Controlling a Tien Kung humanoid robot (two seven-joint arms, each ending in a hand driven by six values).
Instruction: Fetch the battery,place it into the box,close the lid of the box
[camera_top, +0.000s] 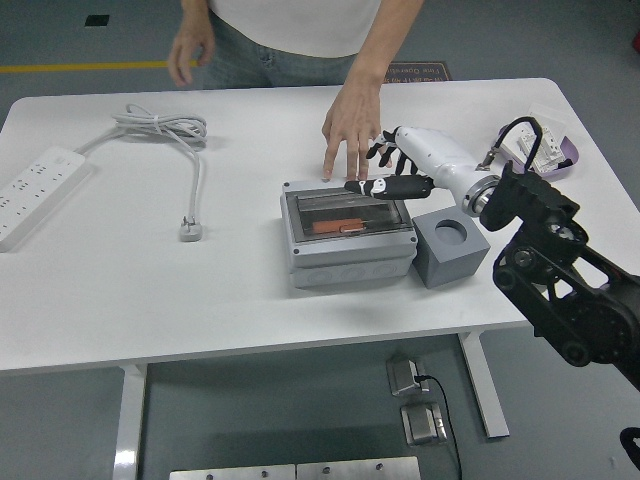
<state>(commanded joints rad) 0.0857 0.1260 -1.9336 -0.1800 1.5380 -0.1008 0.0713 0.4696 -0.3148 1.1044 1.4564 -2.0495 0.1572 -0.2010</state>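
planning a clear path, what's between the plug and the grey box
In the head view, only bare white table lies between the plug and the grey box.

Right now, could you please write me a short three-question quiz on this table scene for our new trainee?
1. True or false: the lid of the grey box is down over the battery.
2. Which thing lies at the table's far left? A) a white power strip B) a red mug C) a laptop
3. Fill in: the person's hand touches the table just behind the ____.

Key
1. True: the clear lid lies flat, with the battery's orange stripe showing through it.
2. A.
3. Box. The robot's right hand hovers at the box's back right corner, black fingers over the lid's edge, holding nothing. The grey block stands right of the box.
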